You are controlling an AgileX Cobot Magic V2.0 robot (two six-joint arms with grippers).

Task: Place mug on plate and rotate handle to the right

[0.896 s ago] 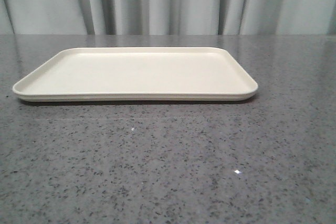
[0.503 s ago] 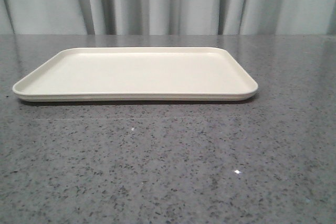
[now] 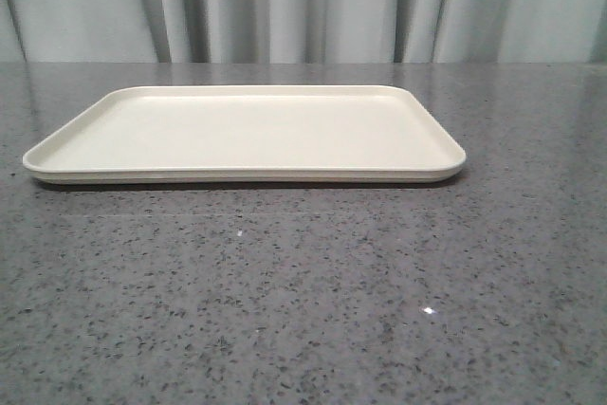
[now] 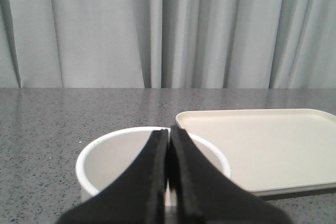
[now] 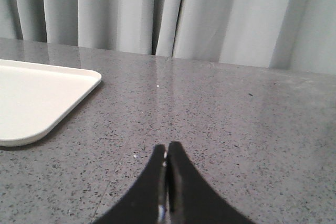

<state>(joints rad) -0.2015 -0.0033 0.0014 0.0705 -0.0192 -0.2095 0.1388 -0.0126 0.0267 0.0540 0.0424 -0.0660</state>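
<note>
1. The grey speckled counter (image 3: 303, 310) filled the front view, backed by a pale pleated curtain (image 3: 303, 2).
2. The plate (image 3: 245, 130), a cream rectangular tray with a low rim, lay flat on the counter with nothing on it in any view.
3. The mug (image 4: 100, 156) appeared only in the left wrist view: a white open rim standing on the counter just beside the plate's near corner, not on it. Its handle could not be seen.
4. The left gripper (image 4: 169, 182) hung over the mug's mouth, its black jaws pressed together, gripping nothing.
5. The right gripper (image 5: 166, 187) hovered above bare counter, well apart from the plate's corner, jaws likewise pressed together.
</note>
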